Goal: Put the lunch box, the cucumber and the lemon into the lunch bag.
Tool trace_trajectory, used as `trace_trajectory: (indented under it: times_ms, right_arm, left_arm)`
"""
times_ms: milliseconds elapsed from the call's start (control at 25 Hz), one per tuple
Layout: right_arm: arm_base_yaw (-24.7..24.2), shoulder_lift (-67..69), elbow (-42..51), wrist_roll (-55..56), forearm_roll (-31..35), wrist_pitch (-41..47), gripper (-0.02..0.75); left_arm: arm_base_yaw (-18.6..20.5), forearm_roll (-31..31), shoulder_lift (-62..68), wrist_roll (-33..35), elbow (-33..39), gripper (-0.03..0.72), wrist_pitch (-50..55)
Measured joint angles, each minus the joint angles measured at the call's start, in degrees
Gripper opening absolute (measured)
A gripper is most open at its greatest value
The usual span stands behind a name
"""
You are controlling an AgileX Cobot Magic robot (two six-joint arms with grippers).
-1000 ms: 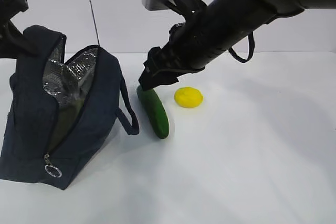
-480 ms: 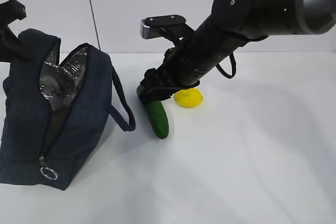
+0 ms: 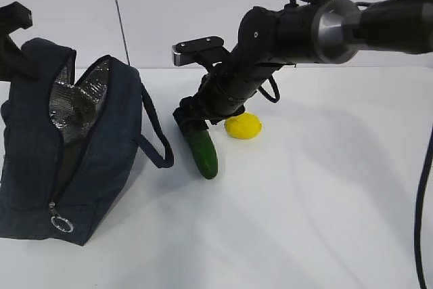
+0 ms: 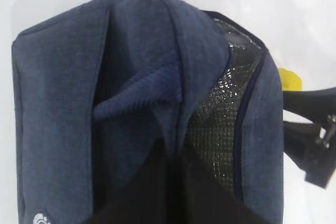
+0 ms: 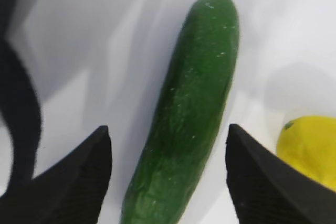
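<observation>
The navy lunch bag (image 3: 101,167) stands at the left, mouth open, silver lining (image 3: 81,99) showing. My left gripper (image 3: 19,59) is at its top far edge; in the left wrist view the gripper (image 4: 176,153) is shut on the bag's fabric rim (image 4: 142,98). The dark green cucumber (image 3: 203,152) lies on the table right of the bag. My right gripper (image 3: 188,118) is open, low over its far end; in the right wrist view the gripper (image 5: 168,140) straddles the cucumber (image 5: 189,114) without touching it. The yellow lemon (image 3: 243,126) lies just right (image 5: 310,150). The lunch box is out of view.
The bag's loop handle (image 3: 157,133) hangs between bag and cucumber. A silver ring pull (image 3: 61,223) hangs at the bag's front bottom. The white table (image 3: 325,201) stretches right and forward. The right arm (image 3: 298,32) reaches in from the upper right.
My right arm has swung back and lowered, bringing the open gripper down around the cucumber's far end. The bag's top has shifted slightly left. Cucumber and lemon have not moved.
</observation>
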Motion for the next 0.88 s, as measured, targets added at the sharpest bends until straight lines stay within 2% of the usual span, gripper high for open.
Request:
trace_trajectory:
  times_ms: [160, 880]
  right_arm:
    - [0.00, 2.29, -2.28, 3.53, -3.88, 0.00, 0.515]
    - [0.00, 6.16, -3.99, 5.76, -3.98, -0.93, 0.524]
  left_arm:
    - [0.00, 0.12, 0.00, 0.50, 0.00, -0.006, 0.00]
    - [0.00, 0.29, 0.00, 1.26, 0.00, -0.006, 0.00]
